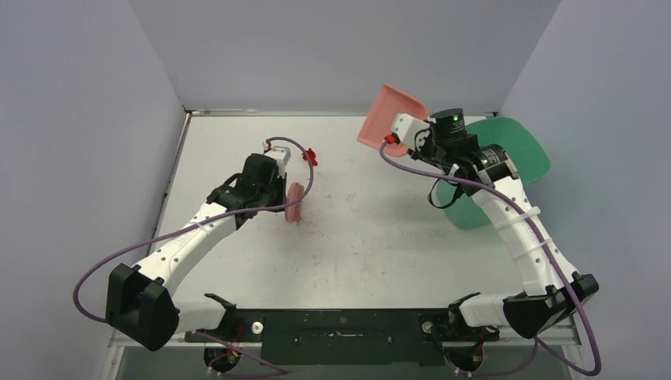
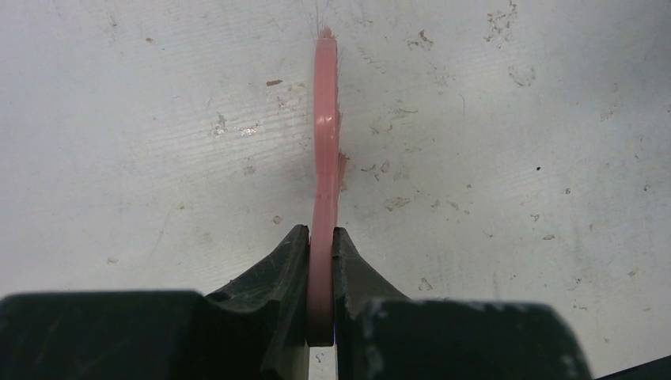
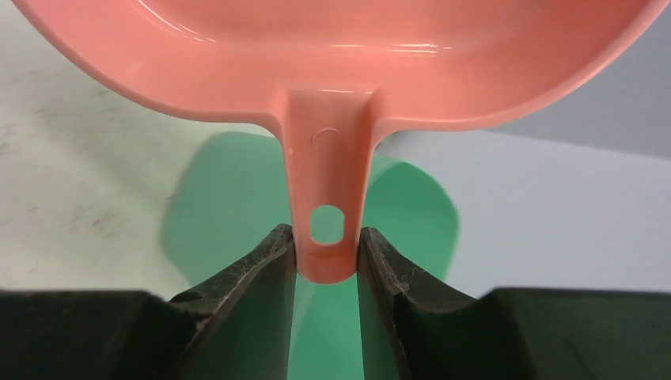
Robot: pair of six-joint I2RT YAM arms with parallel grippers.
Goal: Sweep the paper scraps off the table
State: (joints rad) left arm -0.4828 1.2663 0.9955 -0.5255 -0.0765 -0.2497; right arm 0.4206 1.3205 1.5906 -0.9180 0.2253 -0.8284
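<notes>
paper scraps: a red one lies on the table (image 1: 356, 245) just behind the pink brush, and the contents of the pan are hidden. the pink dustpan (image 1: 388, 117) is held raised at upper centre-right. its handle is clamped by the right gripper (image 3: 326, 255) and points lower right toward the green bin (image 1: 518, 154), just beside it. left of centre, the pink brush (image 2: 324, 142) is clamped by the left gripper (image 2: 320, 265).
</notes>
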